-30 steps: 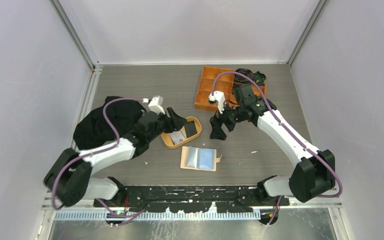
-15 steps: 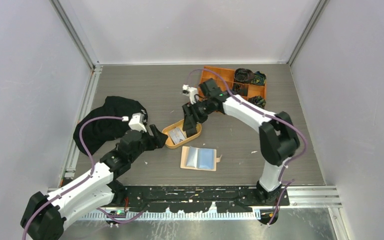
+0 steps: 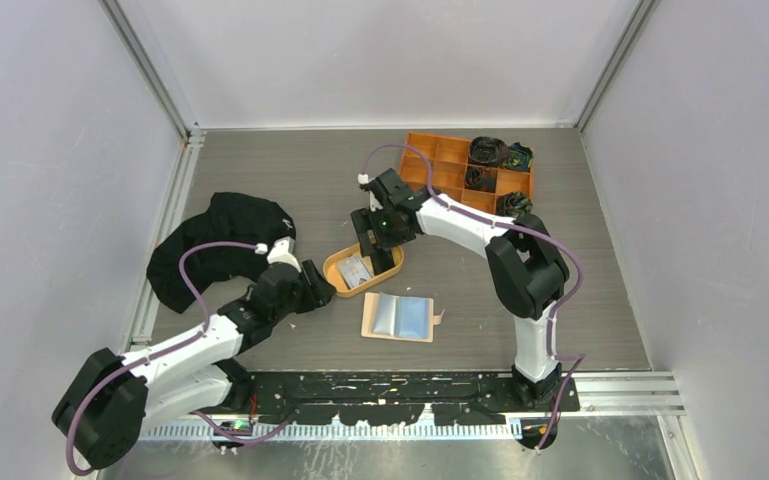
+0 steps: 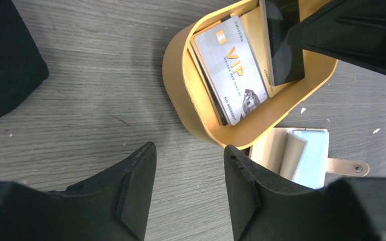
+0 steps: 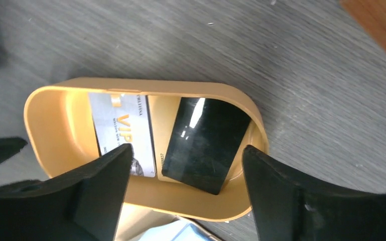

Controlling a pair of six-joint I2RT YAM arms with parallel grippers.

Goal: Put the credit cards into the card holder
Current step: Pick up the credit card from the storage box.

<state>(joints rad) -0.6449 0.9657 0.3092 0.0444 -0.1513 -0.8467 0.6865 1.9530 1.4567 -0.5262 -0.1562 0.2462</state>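
Note:
An oval orange-tan tray (image 3: 344, 289) holds a grey-white credit card (image 4: 231, 70) marked VIP and, beside it, a dark card (image 5: 206, 143) leaning on the tray's end. The beige card holder (image 3: 378, 317) lies open just in front of the tray, with a pale blue plastic sleeve on its right half. My right gripper (image 5: 186, 150) hangs open over the tray, its fingers either side of the dark card without touching it. My left gripper (image 4: 189, 150) is open and empty over bare table, just left of the tray (image 4: 180, 95) and the holder (image 4: 268, 150).
A black cloth (image 3: 215, 245) lies at the left behind my left arm. An orange compartment box (image 3: 445, 170) with dark items stands at the back right. The holder's snap tab (image 4: 346, 167) points right.
My right gripper swung left from beside the tray to over it. My left arm drew back from the tray toward the near left. Cards and holder lie as before.

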